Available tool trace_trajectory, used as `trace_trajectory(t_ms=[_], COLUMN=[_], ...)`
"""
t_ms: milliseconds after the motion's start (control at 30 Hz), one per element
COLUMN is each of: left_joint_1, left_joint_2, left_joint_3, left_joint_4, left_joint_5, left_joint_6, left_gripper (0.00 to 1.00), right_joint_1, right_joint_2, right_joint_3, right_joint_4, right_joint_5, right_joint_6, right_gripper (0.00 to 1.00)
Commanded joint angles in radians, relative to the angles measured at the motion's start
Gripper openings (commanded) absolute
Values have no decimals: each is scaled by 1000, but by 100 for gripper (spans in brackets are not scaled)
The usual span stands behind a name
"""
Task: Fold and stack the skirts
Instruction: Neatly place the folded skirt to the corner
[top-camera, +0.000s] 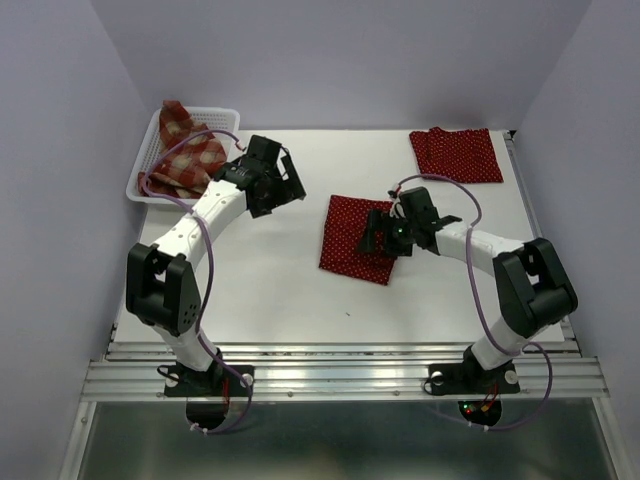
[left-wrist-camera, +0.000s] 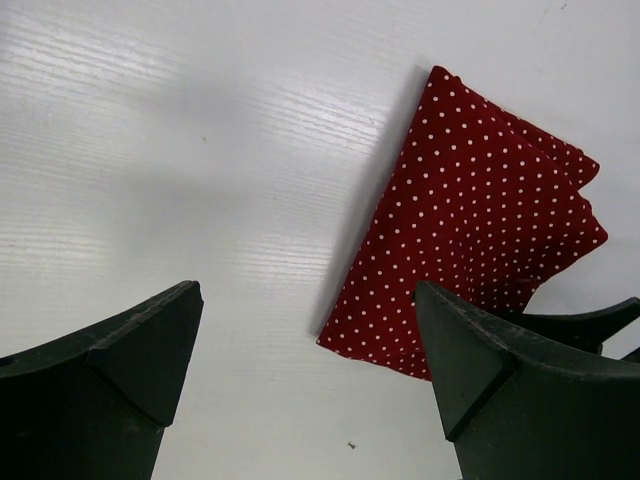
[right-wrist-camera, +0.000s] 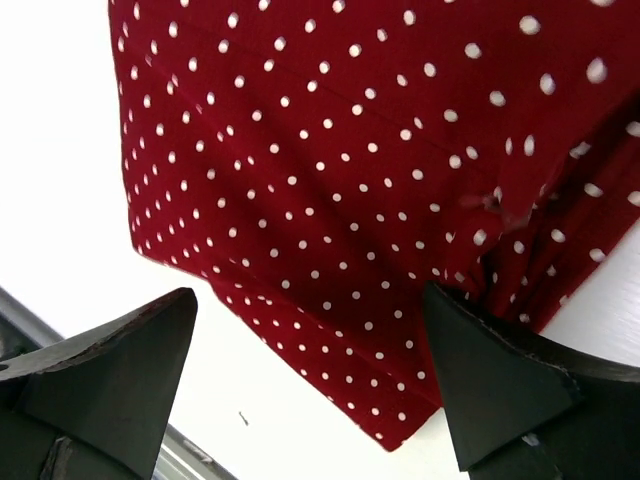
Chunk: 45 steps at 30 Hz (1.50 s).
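At centre of table (top-camera: 270, 290): folded dotted skirt (top-camera: 345, 238); right tool (top-camera: 378, 232) at its edge, jaws spread wide, empty. Left tool (top-camera: 292, 188) also open, empty, but off to the skirt's left.

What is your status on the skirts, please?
Both open, empty: left gripper, right gripper. At centre, folded polka-dot skirt under right gripper; second polka-dot skirt far right, unstacked. Third, plaid skirt, in mesh basket. Nothing blocking.

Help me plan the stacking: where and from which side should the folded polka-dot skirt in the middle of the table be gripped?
Probably its right edge, from above on the right arm's side. The middle skirt lies flat in folded layers whose loose ends show along that edge, so a pinch there should catch them all. The right end effector hangs open right over it.
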Motion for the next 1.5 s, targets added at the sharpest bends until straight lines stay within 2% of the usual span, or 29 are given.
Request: trace_trajectory(t_ms=[0, 100, 167, 200, 300, 433, 567, 633, 833, 1100, 1233, 1467], left_joint_1=[5, 5, 6, 6, 9, 20, 40, 54, 87, 195, 250, 327], left_joint_2=[-81, -133, -173, -183, -217, -240, -259, -262, -246, -205, -179, -145], left_joint_3=[-12, -67, -108, -131, -157, -190, -191, -190, -176, -108, -62, -46], left_joint_4=[9, 21, 33, 35, 44, 49, 47, 46, 41, 35, 26, 72], left_joint_5=[-11, -22, -34, -42, -48, -62, -79, -79, -79, -72, -77, -10], left_joint_6=[16, 8, 8, 5, 5, 13, 20, 27, 37, 85, 111, 109], left_gripper=[99, 99, 99, 99, 99, 99, 99, 99, 99, 99, 99, 99], right_joint_1=[4, 37, 85, 155, 260, 401, 438, 438, 438, 312, 170, -31], right_joint_2=[-91, -157, -187, -190, -181, -129, -22, 19, 63, 73, 41, 33], right_joint_3=[71, 64, 68, 76, 102, 97, 136, 139, 113, 70, 44, 30], right_joint_4=[-96, -108, -166, -192, -254, -188, -166, -162, -162, -156, -96, 45], right_joint_5=[11, -23, 50, 85, 187, 202, 213, 274, 357, 411, 377, 177], right_joint_6=[-43, -33, -51, -62, -42, 44, 70, 89, 102, 130, 69, -84], right_gripper=[100, 100, 100, 100, 100, 100, 100, 100, 100, 100, 100, 100])
